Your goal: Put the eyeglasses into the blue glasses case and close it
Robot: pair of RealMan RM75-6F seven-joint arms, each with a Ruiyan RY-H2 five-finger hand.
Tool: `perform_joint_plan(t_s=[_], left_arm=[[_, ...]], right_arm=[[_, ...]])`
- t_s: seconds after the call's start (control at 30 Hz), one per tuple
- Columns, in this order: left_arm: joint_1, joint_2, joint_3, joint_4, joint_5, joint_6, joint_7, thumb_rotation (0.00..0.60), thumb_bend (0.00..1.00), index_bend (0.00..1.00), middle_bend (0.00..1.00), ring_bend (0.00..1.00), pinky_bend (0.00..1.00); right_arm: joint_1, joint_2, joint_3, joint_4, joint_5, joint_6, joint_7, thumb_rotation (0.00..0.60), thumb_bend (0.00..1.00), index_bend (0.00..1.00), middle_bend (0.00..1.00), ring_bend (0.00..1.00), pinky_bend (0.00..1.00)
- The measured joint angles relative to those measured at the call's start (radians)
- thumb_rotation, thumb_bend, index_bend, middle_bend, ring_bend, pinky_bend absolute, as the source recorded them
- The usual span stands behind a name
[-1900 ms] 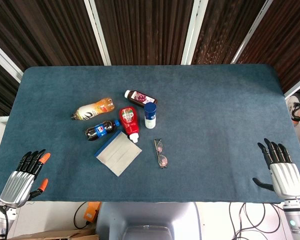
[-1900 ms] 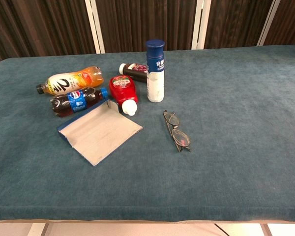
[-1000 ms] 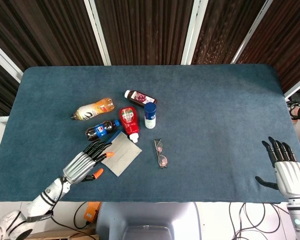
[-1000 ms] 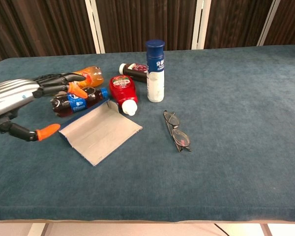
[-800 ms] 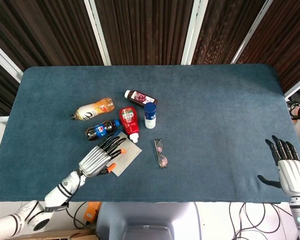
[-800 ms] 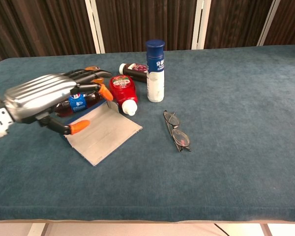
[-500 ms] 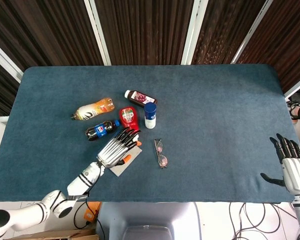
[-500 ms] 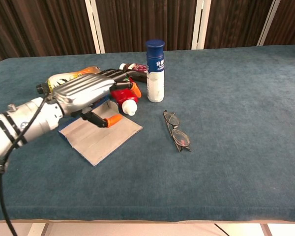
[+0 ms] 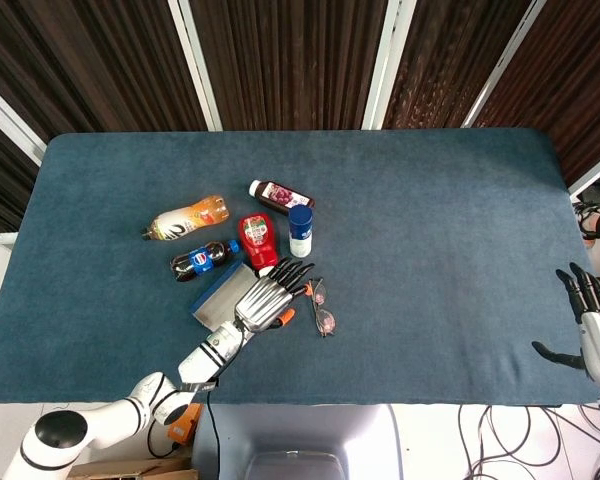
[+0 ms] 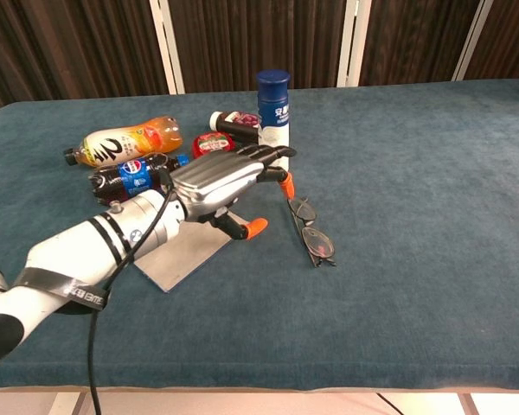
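- Bright, even overhead light in both views; shadows on the table [image 9: 430, 220] are faint and soft.
- Small highlights glint on the left hand [image 10: 221, 183].
- Both pictures are sharp, the head view bowing slightly toward its edges.

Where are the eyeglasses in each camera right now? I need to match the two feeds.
Head view: eyeglasses lie just below centre, right of the left robot hand.
Chest view: eyeglasses lie right of centre, just past that hand's fingertips.
Shared landmark: the upright white bottle with a blue cap, just beyond the glasses.
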Motion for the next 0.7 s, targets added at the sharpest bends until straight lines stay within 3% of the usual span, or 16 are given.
perform_joint_plan(t_s=[0.3,0.7], left_arm=[[-0.054,-0.103,0.012,0.151,-0.018,0.001,-0.038,0.6,0.38,0.35,0.0,0.0,0.0],[-0.105,-0.155,0.019,0.209,-0.044,-0.012,-0.064,0.6,0.38,0.39,0.0,0.0,0.0]], right_arm=[[-0.009,0.021,0.003,0.005,-0.003,0.008,0.055,0.6,0.08,0.0,0.0,0.0,0.0],[-0.02,0.037,0.005,0.006,-0.004,0.02,0.089,0.6,0.08,0.0,0.0,0.0,0.0]])
